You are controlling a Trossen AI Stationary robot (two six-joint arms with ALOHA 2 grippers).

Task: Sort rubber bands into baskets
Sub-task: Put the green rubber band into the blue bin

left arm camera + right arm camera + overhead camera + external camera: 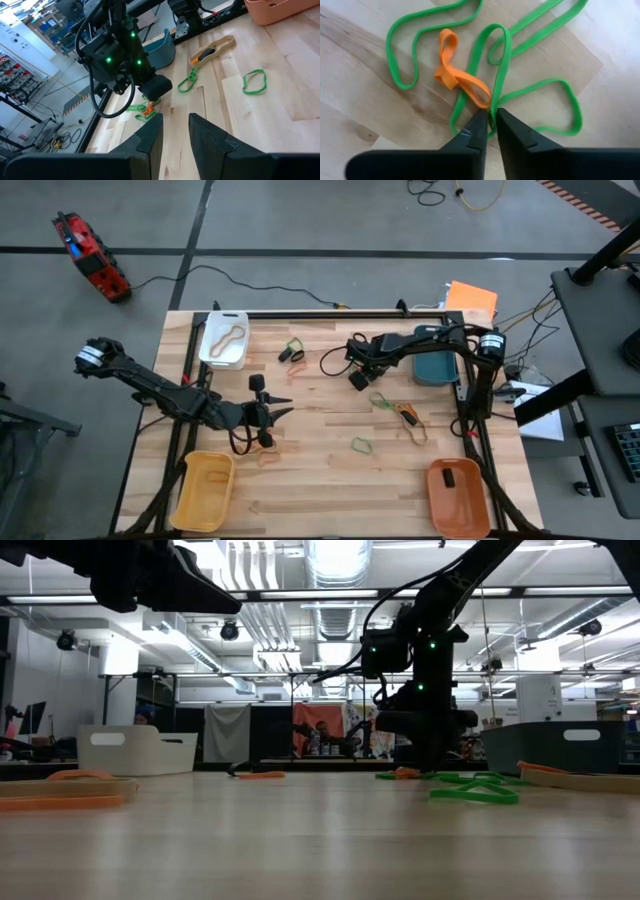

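My right gripper (357, 380) (491, 117) is low over the table's far middle, its fingers closed on a green rubber band (502, 55). That band lies tangled with another green band (415, 30) and an orange band (451, 70). My left gripper (280, 408) (175, 125) is open and empty above the table's middle left. More bands lie loose: a green and orange pair (292, 352), a green one (381, 400), a tan one (412, 422) and another green one (361, 445). The white basket (224, 340) holds a tan band. My right gripper pinches one strand of the green band (492, 107) between its two fingertips, right beside the end of the orange band. The fingers come from above, pointing down. The band's loops lie flat and slack on the table.
The teal basket (435, 367) stands at the far right and the yellow basket (203, 490) at the near left. The orange basket (458, 498) at the near right holds a small dark thing. An orange band (266, 452) lies near my left gripper. Black cables run along the right arm.
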